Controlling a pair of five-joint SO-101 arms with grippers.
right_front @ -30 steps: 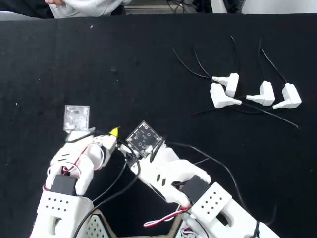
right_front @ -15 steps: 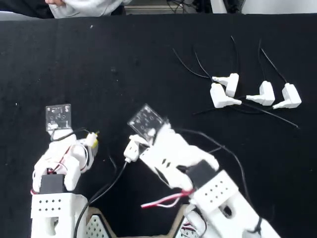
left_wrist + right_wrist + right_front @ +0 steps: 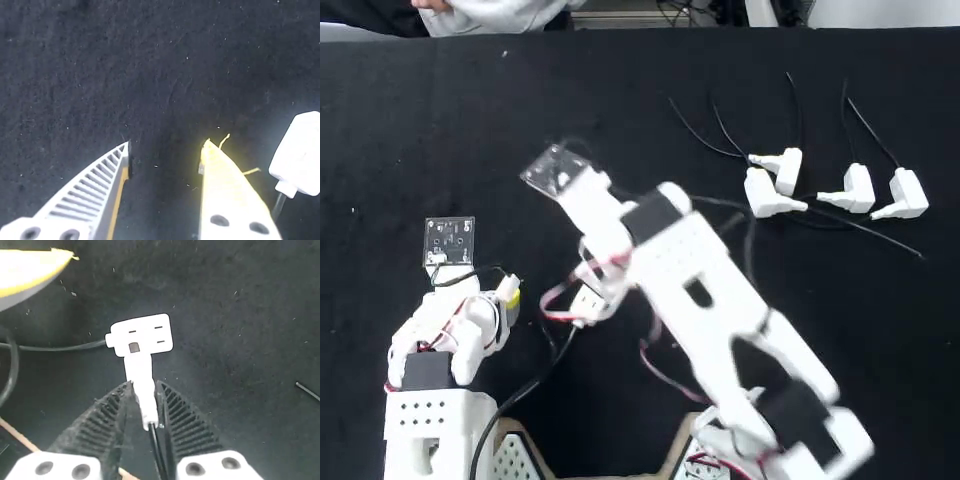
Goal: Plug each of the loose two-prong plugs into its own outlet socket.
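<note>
A white outlet socket [image 3: 142,335] with slots is held above the black table. Its white stem runs back between the black fingers of my right gripper [image 3: 144,385], which is shut on it. In the high view the socket [image 3: 588,300] sits under my raised right arm [image 3: 690,270]. My left gripper [image 3: 165,145] is open over bare cloth, one finger white and one yellow, with the socket [image 3: 300,150] just beside the yellow one. From above, the left gripper [image 3: 505,295] is close to the left of the socket. Several loose white plugs [image 3: 765,195] lie at the back right.
Thin black cords [image 3: 720,135] trail back from the plugs. A black cable [image 3: 535,385] runs from the socket toward the table's front edge. Square marker plates ride on both arms [image 3: 450,242] [image 3: 560,170]. Bare black cloth [image 3: 440,120] lies at the back left.
My right arm has risen and swung back, and its marker plate has gone toward the far side. The left arm has drawn a little to the left. The socket has moved with my right arm.
</note>
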